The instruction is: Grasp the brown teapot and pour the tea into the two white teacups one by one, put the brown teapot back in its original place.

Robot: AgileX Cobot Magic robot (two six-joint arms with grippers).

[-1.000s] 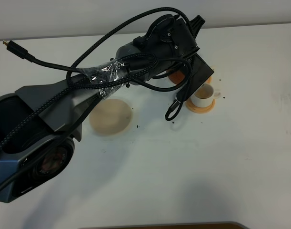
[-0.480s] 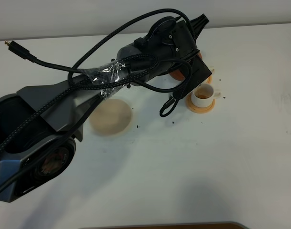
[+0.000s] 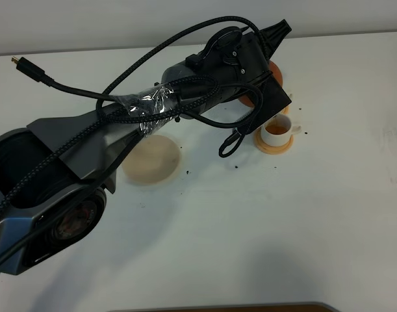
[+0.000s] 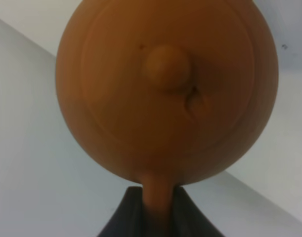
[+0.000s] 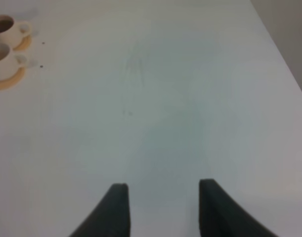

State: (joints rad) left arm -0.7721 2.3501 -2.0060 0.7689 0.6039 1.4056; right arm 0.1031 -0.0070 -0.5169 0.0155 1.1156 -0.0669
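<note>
Over the far side of the white table (image 3: 302, 214), the left gripper (image 4: 158, 200) is clamped on the loop handle of the brown teapot (image 4: 165, 89), holding it just beside two white teacups (image 5: 3, 55) on orange coasters (image 5: 10, 79). The pale round disc (image 3: 151, 160) lies well apart from them. The right gripper (image 5: 163, 202) hovers with fingers spread.

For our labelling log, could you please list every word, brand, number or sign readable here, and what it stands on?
None can be read. The reddish-brown clay teapot, the white teacup on its orange-tan coaster, the pale beige round disc and the white table bear no lettering; the grey-and-black left arm shows no legible marking.
</note>
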